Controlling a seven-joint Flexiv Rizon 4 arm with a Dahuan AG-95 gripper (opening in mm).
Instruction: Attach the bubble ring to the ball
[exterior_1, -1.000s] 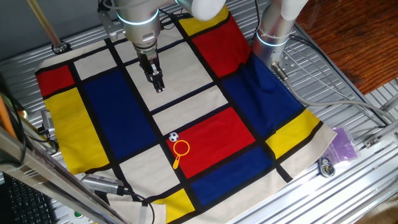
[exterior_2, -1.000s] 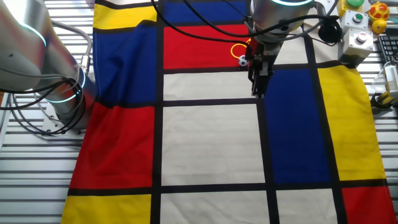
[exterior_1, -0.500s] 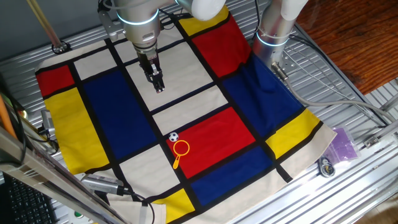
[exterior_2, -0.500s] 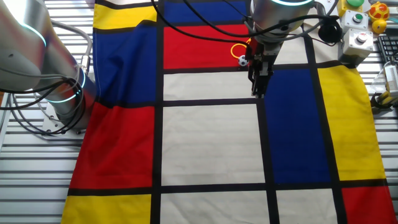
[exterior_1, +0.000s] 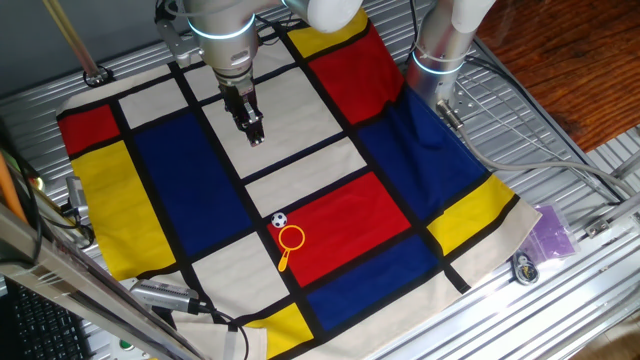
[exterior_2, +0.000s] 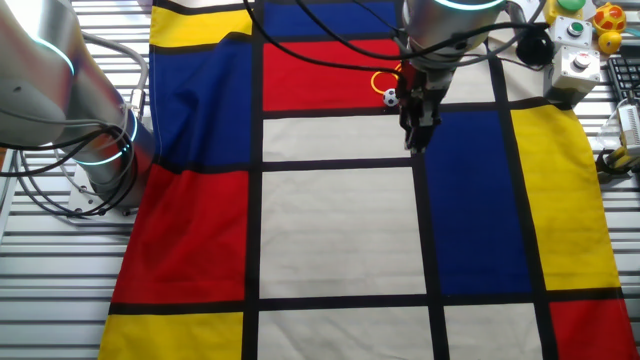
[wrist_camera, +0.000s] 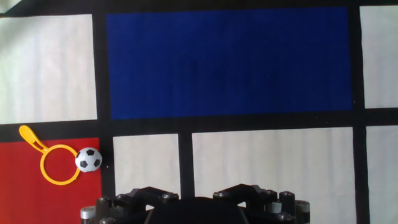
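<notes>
The ball, white with black patches, lies on the checked cloth at the corner of a red panel. The orange-yellow bubble ring lies flat right beside it, its hoop touching the ball and its handle pointing away. Both show in the hand view at the lower left, the ball against the ring. In the other fixed view the ball and ring sit just behind the wrist. My gripper hangs over a white panel well away from them, fingers together and empty; it also shows in the other fixed view.
The cloth of red, blue, yellow and white panels covers the table. A second arm's base stands at the back right. A button box and cables sit by the cloth's edge. A purple bag lies off the cloth.
My gripper has stayed about still over the white panel. The ball and the ring have not moved.
</notes>
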